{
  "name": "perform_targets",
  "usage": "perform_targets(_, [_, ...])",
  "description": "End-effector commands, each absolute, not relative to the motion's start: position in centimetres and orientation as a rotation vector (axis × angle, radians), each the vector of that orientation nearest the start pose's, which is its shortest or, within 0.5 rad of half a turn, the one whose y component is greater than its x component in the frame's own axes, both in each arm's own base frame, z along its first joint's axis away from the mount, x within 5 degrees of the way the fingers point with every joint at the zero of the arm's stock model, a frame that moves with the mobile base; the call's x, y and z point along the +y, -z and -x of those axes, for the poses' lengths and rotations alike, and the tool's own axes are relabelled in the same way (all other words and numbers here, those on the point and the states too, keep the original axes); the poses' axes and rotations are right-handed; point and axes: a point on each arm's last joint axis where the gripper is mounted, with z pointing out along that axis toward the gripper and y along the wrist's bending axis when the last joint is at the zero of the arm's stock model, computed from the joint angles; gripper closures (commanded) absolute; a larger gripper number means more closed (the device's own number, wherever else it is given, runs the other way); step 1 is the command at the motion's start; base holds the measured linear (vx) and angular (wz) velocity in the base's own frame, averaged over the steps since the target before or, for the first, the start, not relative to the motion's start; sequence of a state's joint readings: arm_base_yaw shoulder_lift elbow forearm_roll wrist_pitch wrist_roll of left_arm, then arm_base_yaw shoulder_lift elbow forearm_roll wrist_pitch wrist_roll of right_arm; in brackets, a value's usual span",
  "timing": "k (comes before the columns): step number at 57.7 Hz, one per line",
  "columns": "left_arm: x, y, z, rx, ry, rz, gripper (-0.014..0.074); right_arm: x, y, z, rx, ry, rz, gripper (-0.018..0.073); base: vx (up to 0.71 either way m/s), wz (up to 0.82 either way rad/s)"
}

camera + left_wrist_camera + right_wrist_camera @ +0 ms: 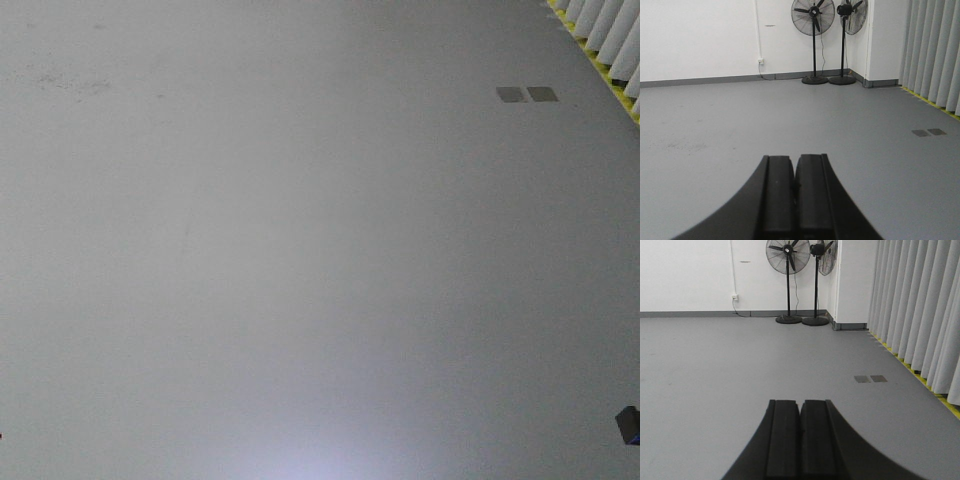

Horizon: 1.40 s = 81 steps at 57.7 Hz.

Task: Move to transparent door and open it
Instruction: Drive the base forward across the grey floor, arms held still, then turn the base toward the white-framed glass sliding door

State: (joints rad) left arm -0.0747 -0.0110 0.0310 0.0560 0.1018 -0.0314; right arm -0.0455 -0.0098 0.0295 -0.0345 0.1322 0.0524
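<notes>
In the exterior front-facing view, as in both wrist views, the transparent door is not to be seen, so its place cannot be told from these pictures.

The left gripper (795,162) is seen from behind in its wrist view, its two black fingers (779,190) pressed together with only a thin seam between them and nothing held. The right gripper (800,406) is seen in the same way, its jaws likewise closed flat against each other on nothing. Both are held level above the floor and are pointed down the room.

A bare grey floor (300,250) is spread under and ahead of them. Two small dark plates (870,378) are set side by side in it, near the right-hand side. Along that side a grey pleated curtain (910,300) is hung, and a yellow line (927,101) is painted on the floor at its foot.

At the far end a white wall (700,40) with a grey skirting (715,80) is seen. A wall socket (760,61) is fixed low on it. Two black pedestal fans (813,20) are stood side by side near the corner.

A small dark part (628,425) is cut off at the lower right edge of the front view; what it is cannot be told.
</notes>
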Motion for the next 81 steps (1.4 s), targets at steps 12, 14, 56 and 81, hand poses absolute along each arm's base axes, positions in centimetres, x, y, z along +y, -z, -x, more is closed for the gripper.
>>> perform_targets(12, [-0.44, -19.73, -5.62, 1.521, 0.051, -0.072, 0.0603, -0.29, -19.88, -5.58, 1.539, 0.036, -0.044, 0.0565, 0.33, 0.01])
perform_targets(14, [-0.44, -19.73, -5.62, 1.521, 0.051, -0.072, 0.0603, -0.29, -19.88, -5.58, 1.539, 0.036, -0.044, 0.0565, 0.35, 0.03])
perform_targets(56, [-0.44, -19.73, -5.62, 1.521, 0.051, -0.072, 0.0603, -0.29, -19.88, -5.58, 1.539, 0.036, -0.044, 0.0565, 0.41, 0.11])
perform_targets(81, [-0.44, -19.73, -5.62, 1.521, 0.051, -0.072, 0.0603, -0.29, -19.88, -5.58, 1.539, 0.036, -0.044, 0.0565, 0.43, 0.12])
